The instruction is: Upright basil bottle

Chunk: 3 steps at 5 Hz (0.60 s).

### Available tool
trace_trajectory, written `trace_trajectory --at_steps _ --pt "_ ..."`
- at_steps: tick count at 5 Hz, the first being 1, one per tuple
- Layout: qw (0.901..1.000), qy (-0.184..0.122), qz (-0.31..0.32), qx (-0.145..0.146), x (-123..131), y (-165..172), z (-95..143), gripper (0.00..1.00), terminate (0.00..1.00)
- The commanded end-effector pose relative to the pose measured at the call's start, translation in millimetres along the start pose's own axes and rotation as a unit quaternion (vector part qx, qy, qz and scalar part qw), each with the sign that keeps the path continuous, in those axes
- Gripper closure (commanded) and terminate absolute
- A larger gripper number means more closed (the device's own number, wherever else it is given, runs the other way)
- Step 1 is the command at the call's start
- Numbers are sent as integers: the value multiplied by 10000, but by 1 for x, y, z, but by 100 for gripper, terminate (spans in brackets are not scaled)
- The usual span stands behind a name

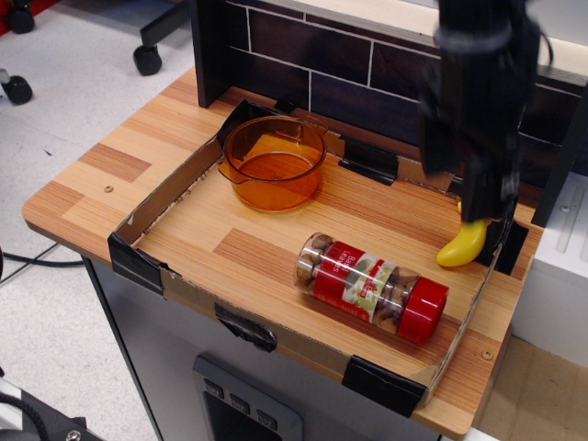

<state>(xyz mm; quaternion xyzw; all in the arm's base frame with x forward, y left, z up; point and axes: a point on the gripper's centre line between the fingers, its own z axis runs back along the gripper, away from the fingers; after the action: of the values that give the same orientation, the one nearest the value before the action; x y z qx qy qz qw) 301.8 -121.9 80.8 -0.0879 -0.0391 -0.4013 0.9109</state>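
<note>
Basil bottle [371,288] below-left of pincer [459,184]

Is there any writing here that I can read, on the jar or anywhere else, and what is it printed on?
None of it reads clearly.
basil bottle: its red-and-green label carries print, but it is too small and blurred to make out.
banana, orange bowl, cardboard tray: no writing visible.
claw: blurred by motion, no markings legible.
</note>
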Motion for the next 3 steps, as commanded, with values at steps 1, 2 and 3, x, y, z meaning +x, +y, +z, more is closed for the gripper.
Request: trace_trajectory --at_steps 1,2,3 --pt "9716 -52 -2330 -406 -34 -24 9 0 0" --pt "9350 352 -3519 -252 -45 -18 2 0 0" --pt "8823 717 -4650 -97 -39 -12 -6 0 0"
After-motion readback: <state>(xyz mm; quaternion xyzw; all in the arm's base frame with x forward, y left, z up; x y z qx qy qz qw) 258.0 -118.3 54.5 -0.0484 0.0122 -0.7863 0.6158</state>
